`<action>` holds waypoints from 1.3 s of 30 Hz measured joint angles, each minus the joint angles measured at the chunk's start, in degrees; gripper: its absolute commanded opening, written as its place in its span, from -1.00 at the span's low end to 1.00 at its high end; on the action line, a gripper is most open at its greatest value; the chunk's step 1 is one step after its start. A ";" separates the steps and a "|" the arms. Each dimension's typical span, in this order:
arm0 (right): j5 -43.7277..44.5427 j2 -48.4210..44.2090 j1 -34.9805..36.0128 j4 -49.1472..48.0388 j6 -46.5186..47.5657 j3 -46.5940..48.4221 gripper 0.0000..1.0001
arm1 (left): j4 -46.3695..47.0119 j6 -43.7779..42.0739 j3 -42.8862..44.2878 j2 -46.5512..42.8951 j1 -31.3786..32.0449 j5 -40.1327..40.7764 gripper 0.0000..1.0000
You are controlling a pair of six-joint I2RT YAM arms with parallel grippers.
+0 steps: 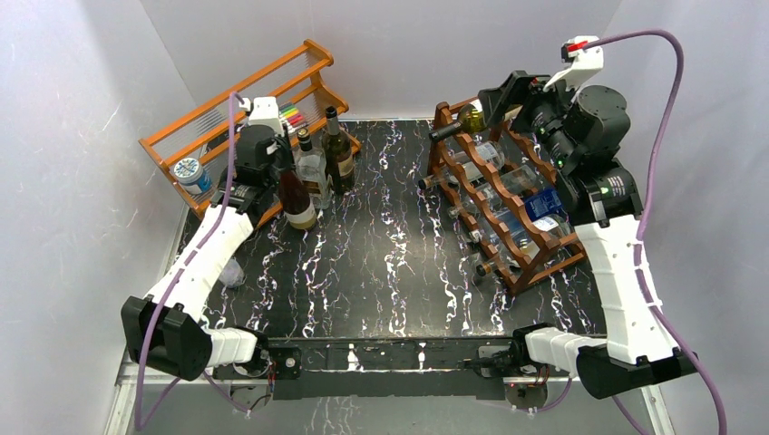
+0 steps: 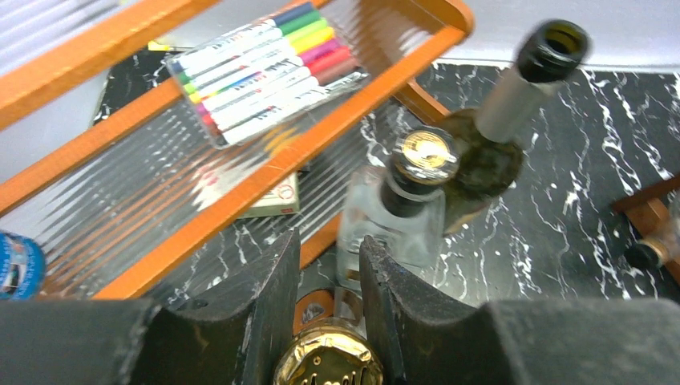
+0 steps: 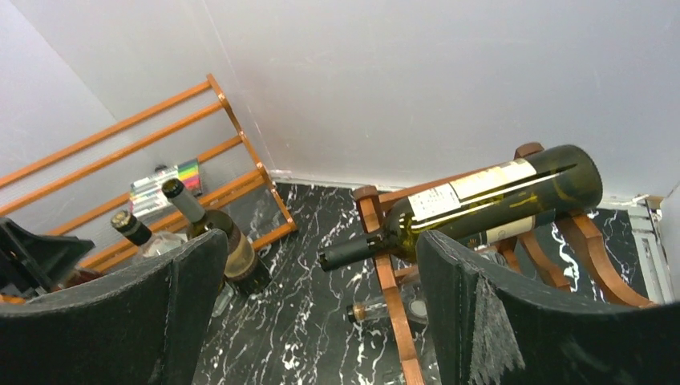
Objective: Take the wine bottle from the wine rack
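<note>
White walls are standing around a black marble table (image 1: 390,272) with white streaks. You are looking at a dark reddish-brown wooden wine rack with wavy rails (image 1: 519,270), sitting by the right edge of the table, toward the far right corner. A dark green glass wine bottle with a pale label (image 3: 481,200) is lying on its side on the top rails, with its neck pointing toward the left edge. The wavy dips are stopping it from rolling. More bottles are lying on the lower rails.

Your right gripper (image 3: 317,249) is hanging close to that green bottle with its jaws spread wide, holding nothing. I think it is lining up so one finger can go on each side of the glass.

Your left gripper (image 2: 327,241) is working near the far left corner, beside a lighter orange wooden rack with thin rods (image 1: 227,100). Its jaws are squeezed tight on the neck of a brown glass bottle with a gold cap (image 2: 329,361). That bottle is upright and looks to be resting on the table, just beside a clear glass bottle (image 2: 393,216) and a dark bottle with an open mouth (image 2: 497,128). Gripping the neck is stopping it from tipping. A pack of coloured marker pens (image 2: 265,68) is resting on the orange rack.
</note>
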State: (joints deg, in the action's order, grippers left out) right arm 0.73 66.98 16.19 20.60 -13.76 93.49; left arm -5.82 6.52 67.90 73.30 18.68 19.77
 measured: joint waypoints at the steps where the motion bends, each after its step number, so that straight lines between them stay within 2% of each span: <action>1: 0.02 0.00 0.00 -0.11 0.28 -0.57 0.96 | 0.42 0.20 -0.17 0.00 -1.25 -0.52 -1.00; 10: 0.55 0.48 0.00 0.96 1.79 -3.41 0.96 | 6.08 1.20 -4.00 -1.84 -7.89 -4.79 -1.00; 11: 0.57 0.48 0.00 1.09 1.81 -3.41 0.96 | 6.99 1.11 -4.63 -2.08 -8.07 -5.25 -0.94; 13: 0.57 0.46 0.00 1.14 1.81 -3.41 0.96 | 8.98 0.63 -6.43 -3.26 -8.11 -6.01 -0.75; 17: 0.33 0.46 0.00 1.36 1.73 -3.41 0.96 | 10.95 -1.31 -9.09 -5.55 -8.11 -8.68 0.03; 19: 0.09 0.46 0.00 1.57 1.66 -3.41 0.96 | 11.98 -2.10 -9.68 -6.05 -8.11 -9.92 0.18; 23: -0.72 0.39 0.00 1.79 1.20 -3.91 0.96 | 14.19 -3.39 -9.99 -7.45 -8.11 -13.00 0.34; 24: -0.81 0.39 0.00 1.77 1.11 -4.00 0.96 | 14.64 -3.74 -9.99 -7.76 -8.11 -13.62 0.53; 25: -0.98 0.39 0.00 1.95 0.96 -4.15 0.96 | 14.99 -4.02 -9.97 -7.96 -8.11 -14.32 0.64; 27: -1.31 0.39 0.00 2.19 0.59 -4.26 0.96 | 14.97 -4.46 -9.86 -8.00 -8.11 -14.86 0.72; 29: -1.44 0.37 0.00 2.25 0.44 -4.26 0.97 | 14.40 -4.42 -9.62 -7.91 -8.11 -15.19 0.95; 39: -1.11 -3.15 0.00 4.72 1.33 -7.54 0.96 | 7.45 -2.38 -5.57 -11.34 -8.09 -20.37 0.97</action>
State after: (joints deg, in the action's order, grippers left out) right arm -0.38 63.83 16.19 25.32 -12.43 85.95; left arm 1.63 4.14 62.33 61.95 10.59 -0.60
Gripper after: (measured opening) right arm 0.982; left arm 0.982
